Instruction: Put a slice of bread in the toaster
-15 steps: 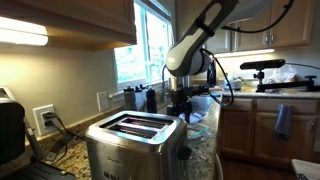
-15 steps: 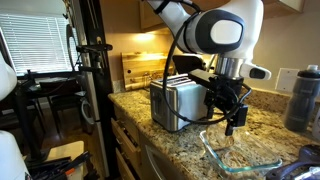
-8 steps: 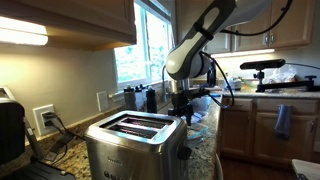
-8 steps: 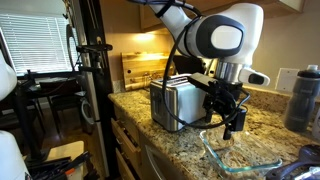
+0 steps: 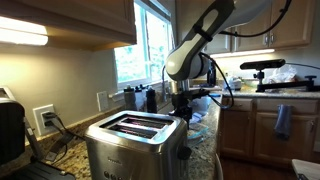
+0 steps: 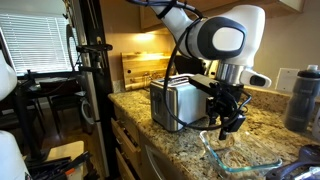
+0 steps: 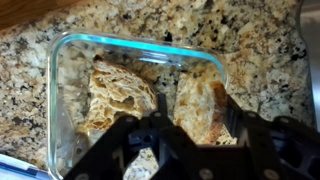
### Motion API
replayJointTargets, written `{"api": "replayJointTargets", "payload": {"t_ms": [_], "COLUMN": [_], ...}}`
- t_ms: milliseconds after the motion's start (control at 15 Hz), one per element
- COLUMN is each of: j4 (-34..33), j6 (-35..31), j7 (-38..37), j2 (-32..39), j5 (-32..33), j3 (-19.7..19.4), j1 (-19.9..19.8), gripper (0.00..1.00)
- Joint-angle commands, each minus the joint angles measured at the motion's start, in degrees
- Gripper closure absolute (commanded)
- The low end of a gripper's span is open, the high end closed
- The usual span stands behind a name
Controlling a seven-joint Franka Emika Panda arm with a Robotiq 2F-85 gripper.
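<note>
While the pincer [image 7: 197, 120] hangs right over the glass dish [image 7: 60, 62], the wrist view gives the key bit: two slices lie flat in there, and the slice of bread [image 7: 205, 100] on the picture's right sits directly under the pincer. Its long axis runs roughly top to bottom of the picture. The fingers [image 7: 160, 118] stand apart on either side of it, so they'd close across the short width. I can't tell if the pads are touching the crust yet. The other slice [image 7: 118, 90] lies just beside it, close to one finger, and the dish wall is near on the far side, so there's not much slack. In an exterior view the toaster [image 5: 135, 140] fills the foreground with both long slots showing dark and open. The pincer [image 5: 182, 110] points down beyond its far end, low by the bench [image 5: 200, 150], and the dish is mostly hidden behind the toaster. In an exterior view from the other side, the pincer [image 6: 228, 122] hangs just above the dish [image 6: 245, 160], with the toaster [image 6: 178, 103] near it on the picture's left and a dark bottle [image 6: 303, 95] well apart on the right. My guess is the lift needs to go straight up past the dish rim, then over toward the slots. Air above the toaster looks free, and the bench [image 6: 150, 130] edge is fairly near the dish.
</note>
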State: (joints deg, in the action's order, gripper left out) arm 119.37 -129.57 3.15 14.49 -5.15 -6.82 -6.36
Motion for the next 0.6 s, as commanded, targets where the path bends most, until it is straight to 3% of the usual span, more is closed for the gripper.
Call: {"api": "replayJointTargets", "payload": {"t_ms": [0,267,533], "j4": [-1.31,-1.16,-0.07], "j6": [1.69,1.29,0.10], "j7": [-0.96,-0.84,-0.85], "j2": [0.47,0.28,-0.96], "j5": [-0.08,-0.11,0.09], "j3": [0.21,0.23,0.26], "j1": [-0.71,-0.83,-0.74], "gripper": [0.74,0.93,0.91]}}
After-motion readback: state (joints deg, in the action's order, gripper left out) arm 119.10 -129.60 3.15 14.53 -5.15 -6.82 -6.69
